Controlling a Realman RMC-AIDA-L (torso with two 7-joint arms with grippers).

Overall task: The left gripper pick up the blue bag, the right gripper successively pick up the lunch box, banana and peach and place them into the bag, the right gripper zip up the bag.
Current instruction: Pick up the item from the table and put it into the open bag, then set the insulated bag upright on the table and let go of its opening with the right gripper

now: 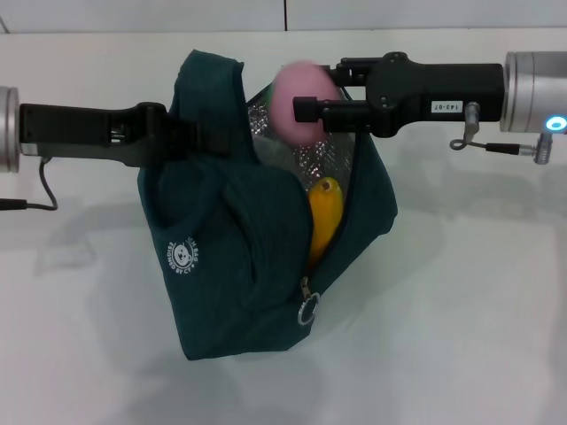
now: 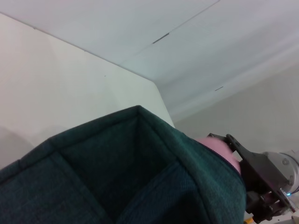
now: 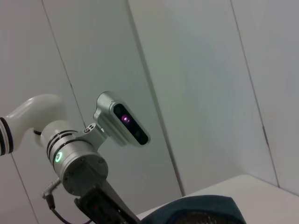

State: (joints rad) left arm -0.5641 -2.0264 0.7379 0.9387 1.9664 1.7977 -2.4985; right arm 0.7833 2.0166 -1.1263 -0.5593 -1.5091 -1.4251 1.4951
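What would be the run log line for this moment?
left hand: holds blue bag open | right hand: releasing peach over opening | banana inside

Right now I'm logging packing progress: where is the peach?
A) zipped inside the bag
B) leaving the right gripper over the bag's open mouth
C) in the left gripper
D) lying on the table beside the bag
B: the right gripper releases the peach above the open blue bag, with the banana already inside.

The banana (image 1: 324,221) and the peach (image 1: 299,104) crowd the blue bag (image 1: 239,266) mouth.
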